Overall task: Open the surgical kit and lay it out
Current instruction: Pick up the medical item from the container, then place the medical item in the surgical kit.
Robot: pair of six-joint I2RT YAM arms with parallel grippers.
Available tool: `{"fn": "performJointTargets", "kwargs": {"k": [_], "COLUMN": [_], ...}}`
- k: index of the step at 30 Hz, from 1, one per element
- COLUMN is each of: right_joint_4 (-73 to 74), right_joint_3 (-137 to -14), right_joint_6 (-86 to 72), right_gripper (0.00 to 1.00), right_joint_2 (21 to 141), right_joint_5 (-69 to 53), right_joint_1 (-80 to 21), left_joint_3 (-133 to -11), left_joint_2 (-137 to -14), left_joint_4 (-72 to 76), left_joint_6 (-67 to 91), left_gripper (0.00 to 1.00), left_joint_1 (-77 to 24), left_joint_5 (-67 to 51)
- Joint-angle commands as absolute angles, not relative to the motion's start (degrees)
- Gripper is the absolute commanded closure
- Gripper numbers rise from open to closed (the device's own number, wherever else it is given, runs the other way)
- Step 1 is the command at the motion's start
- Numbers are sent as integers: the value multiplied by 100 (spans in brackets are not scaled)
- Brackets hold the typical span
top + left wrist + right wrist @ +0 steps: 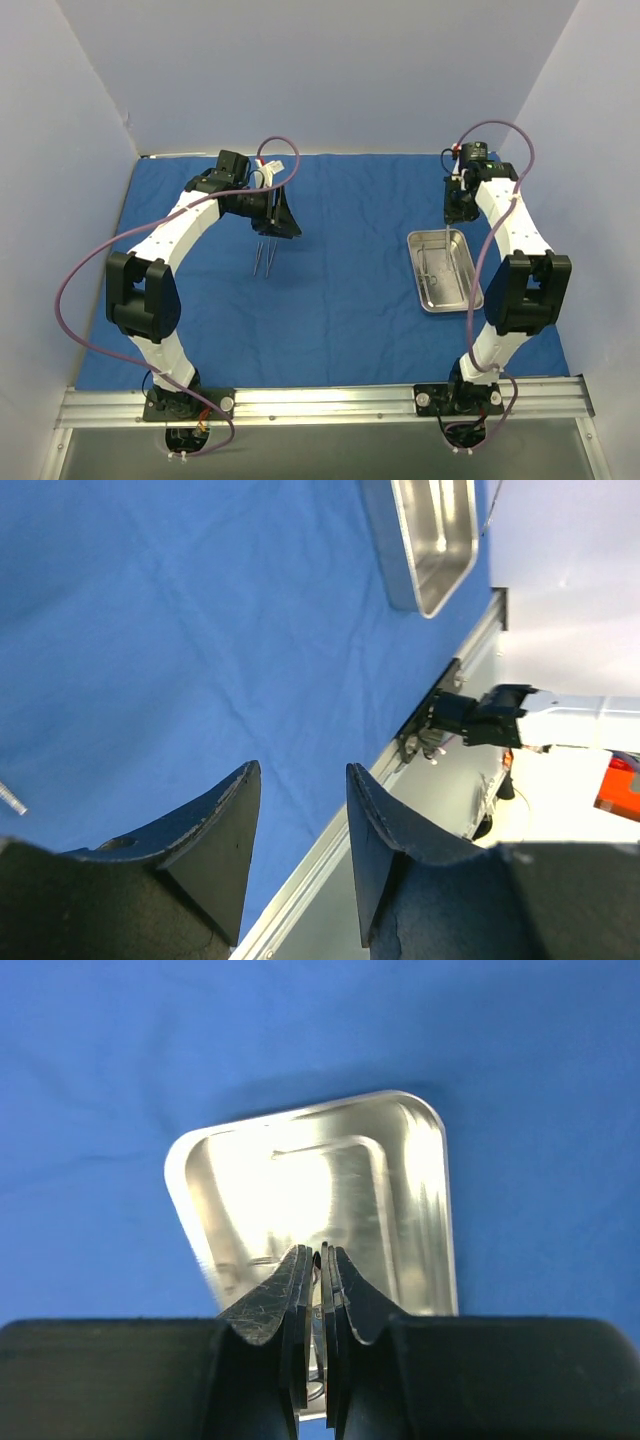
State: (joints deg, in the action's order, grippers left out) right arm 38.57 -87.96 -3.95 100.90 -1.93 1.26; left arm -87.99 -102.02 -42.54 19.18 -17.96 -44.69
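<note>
Cloth (340, 300): blue, spread flat over the table and lightly creased, reaching the 3 pale walls (90, 120) and the near rail (330, 402). Tray (455, 285): steel, on the cloth at right, beside the right arm's elbow, with blue margin on all 4 sides. Tweezers (265, 258): on the cloth left of centre, just in front of the left gripper (283, 222), well apart from the tray. Left gripper: fingers spread, nothing between them, above bare cloth. Right gripper (452, 215): above the tray's far end, fingers pressed almost together on a thin silver instrument (447, 235) that hangs toward the tray. The instrument's kind cannot be made out, and the right wrist view shows only a sliver between the fingers. Thin shapes on the tray floor are instruments. Open cloth lies between tweezers and tray and along the near edge. 2 purple cables (80, 270) loop beside the arms.
</note>
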Motion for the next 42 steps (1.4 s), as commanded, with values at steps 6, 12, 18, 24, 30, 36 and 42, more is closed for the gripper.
{"fn": "performJointTargets", "kwargs": {"k": [6,12,18,24,30,36,42], "right_joint_4": [4307,3674,3401,3287,3322,3164,3041], "right_joint_3": [-9817,-10194,-10547,-10784,-10872,-10872,-10863], "right_joint_6": [-966,-1766,-2135,-2600,-2970,-3296,-3463], "right_gripper": [100,100,100,100,100,100,100], "right_joint_2": [9738,9869,10230,10520,10705,10731,10802], "right_joint_5": [-1353,-1862,-2092,-2118,-1881,-1802,-1872], "right_joint_1": [-922,-1722,-2275,-2496,-2645,-2707,-2777], "left_joint_3": [-9114,-9202,-9343,-9597,-9712,-9773,-9826], "left_joint_2": [-9967,-10020,-10186,-10397,-10564,-10608,-10731], "left_joint_4": [-3542,-3358,-2936,-2795,-2891,-3260,-3340], "left_joint_6": [2180,2407,2750,3084,3182,2980,2918], "left_gripper": [51,50,50,50,50,50,50], "left_joint_1": [-2074,-2267,-2408,-2443,-2514,-2619,-2654], "left_joint_5": [-4914,-4887,-4948,-4747,-4430,-3798,-3726]}}
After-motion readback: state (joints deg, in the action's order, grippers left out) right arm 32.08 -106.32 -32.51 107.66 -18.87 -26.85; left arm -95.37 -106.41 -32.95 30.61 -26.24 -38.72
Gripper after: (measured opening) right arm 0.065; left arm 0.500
